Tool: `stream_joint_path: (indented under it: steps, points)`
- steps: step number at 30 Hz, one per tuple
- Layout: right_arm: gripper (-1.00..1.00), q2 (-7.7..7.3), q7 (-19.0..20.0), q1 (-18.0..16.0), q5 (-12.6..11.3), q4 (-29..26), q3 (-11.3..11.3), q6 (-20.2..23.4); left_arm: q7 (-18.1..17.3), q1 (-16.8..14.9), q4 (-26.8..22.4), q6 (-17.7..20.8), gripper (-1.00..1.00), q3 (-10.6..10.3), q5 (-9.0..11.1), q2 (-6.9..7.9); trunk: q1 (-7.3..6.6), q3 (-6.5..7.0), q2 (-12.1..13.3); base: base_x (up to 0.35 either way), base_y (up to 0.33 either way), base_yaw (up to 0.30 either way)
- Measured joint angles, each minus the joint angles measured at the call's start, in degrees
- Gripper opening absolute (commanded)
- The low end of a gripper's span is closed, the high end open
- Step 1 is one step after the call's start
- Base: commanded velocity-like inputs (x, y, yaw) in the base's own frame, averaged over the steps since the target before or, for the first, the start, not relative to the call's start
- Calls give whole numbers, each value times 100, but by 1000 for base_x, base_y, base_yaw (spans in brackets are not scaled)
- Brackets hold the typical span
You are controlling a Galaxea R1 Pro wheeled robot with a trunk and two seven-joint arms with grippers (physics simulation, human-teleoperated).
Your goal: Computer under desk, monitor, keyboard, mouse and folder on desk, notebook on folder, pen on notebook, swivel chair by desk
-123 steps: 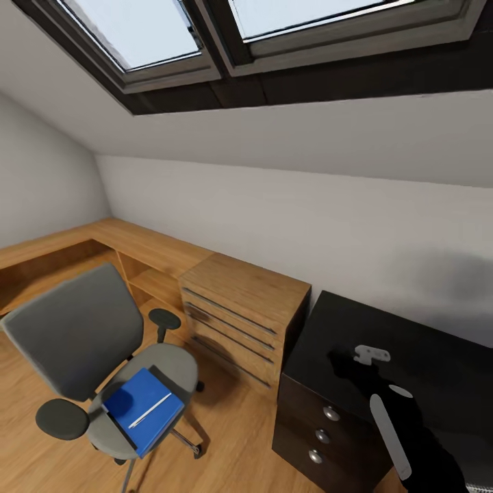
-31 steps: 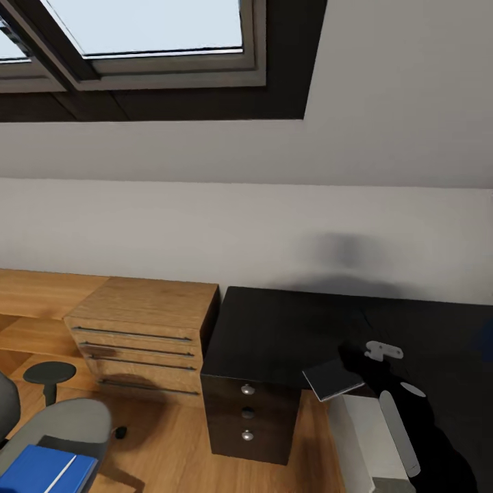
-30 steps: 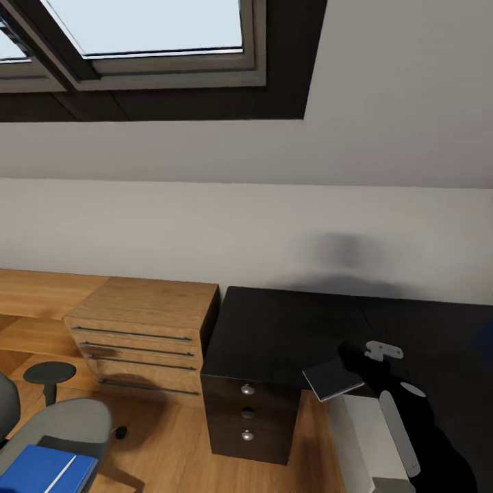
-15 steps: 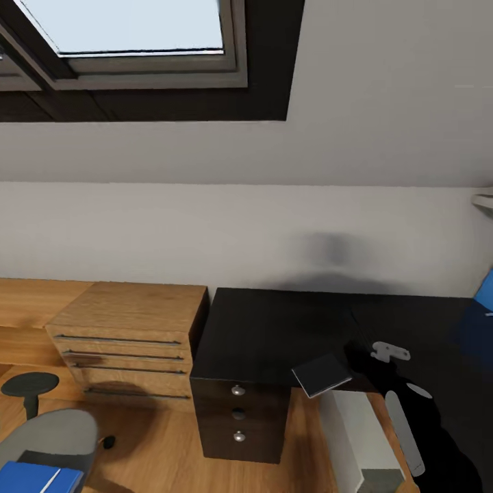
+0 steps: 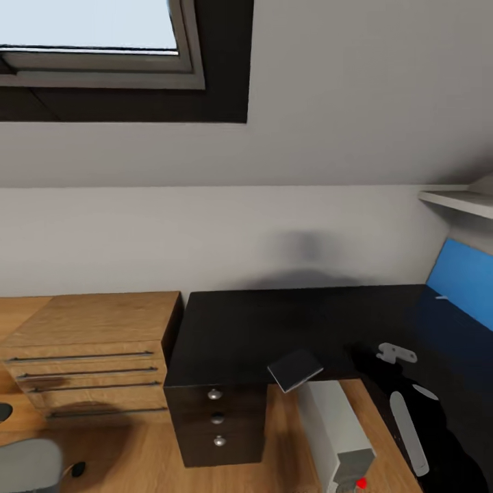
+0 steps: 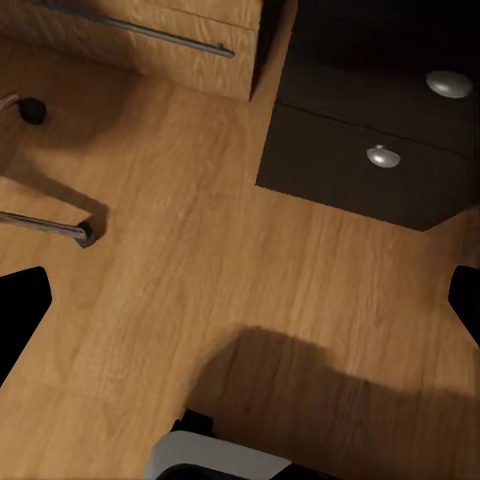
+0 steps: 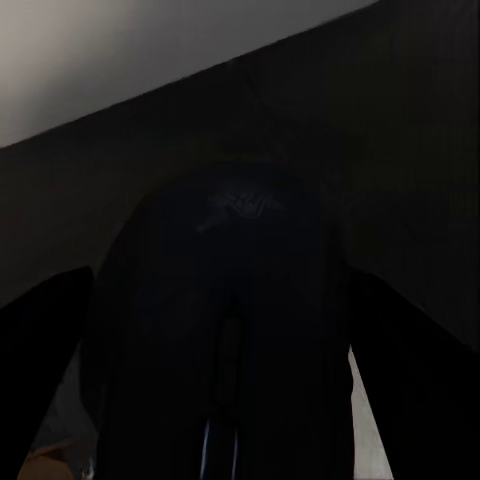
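Observation:
My right gripper hovers over the black desk near its front edge, shut on the small black mouse, which sits between the two fingers. The grey notebook lies at the desk's front edge, partly overhanging it. Under the desk stands the light-grey computer, its red dot facing me. A corner of the swivel chair's seat shows at the lower left. My left gripper hangs open over the floor by the chair's chrome spoke. The monitor, keyboard, folder and pen are out of view.
Black drawers sit under the desk's left end, against a light wooden cabinet. A blue back panel rises at the desk's right, under a white shelf. A sloped wall with a skylight lies behind.
The camera has swung right: the chair and the blue folder slid off to the left, and the blue panel and computer came in. My right gripper keeps its hold on the mouse.

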Motion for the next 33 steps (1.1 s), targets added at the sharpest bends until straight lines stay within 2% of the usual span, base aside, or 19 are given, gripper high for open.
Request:
stream_joint_path:
  steps: [7,15,33]
  points:
    - [-100,0,3,0,7,12,-22,-7,-6,0,0,0,100,-1,0,0,0,18,0,0,0,-279]
    - [-100,5,1,0,19,22,-22,-266,-13,0,0,0,100,-1,0,-1,0,38,0,0,0,-280]
    - [-100,7,5,0,19,31,-22,-296,-16,0,0,0,100,-1,8,-1,0,84,0,0,0,-280]
